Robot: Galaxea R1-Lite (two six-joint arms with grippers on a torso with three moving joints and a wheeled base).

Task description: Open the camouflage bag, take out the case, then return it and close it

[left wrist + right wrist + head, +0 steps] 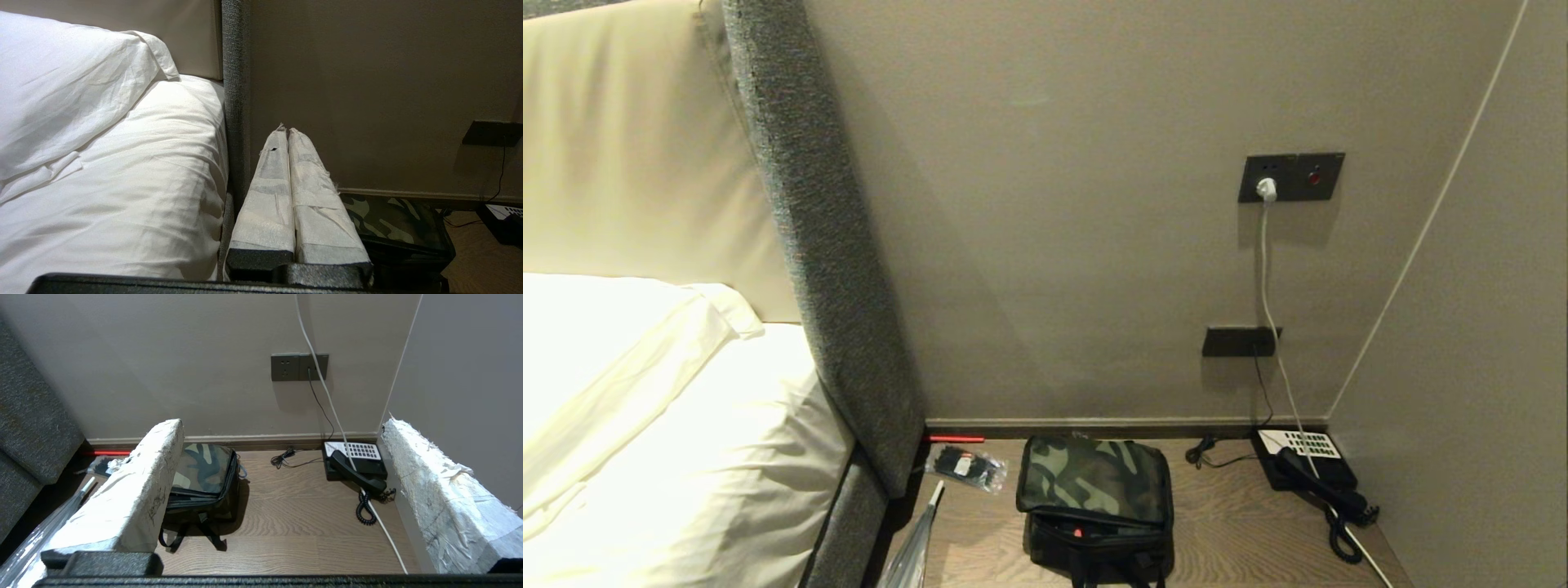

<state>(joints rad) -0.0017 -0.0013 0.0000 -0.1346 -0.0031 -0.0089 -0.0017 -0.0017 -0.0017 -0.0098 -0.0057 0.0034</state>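
Note:
The camouflage bag (1094,482) stands on the wooden floor, near the wall, black straps hanging down its front. Its lid lies down. Under the lid's front edge a dark strip with a small red dot (1078,532) shows; apart from that strip, the case is hidden. Neither arm appears in the head view. My left gripper (287,130) is shut, its padded fingers pressed together with nothing between them, short of the bag (400,220). My right gripper (281,422) is wide open and empty, held back from the bag (204,469).
A black desk telephone (1311,469) sits at the back right with a coiled cord, and a white cable (1266,269) hangs from the wall socket. A clear plastic bag (968,467) and a red stick (956,438) lie left of the camouflage bag. The bed (645,408) and grey headboard panel (833,286) close the left side.

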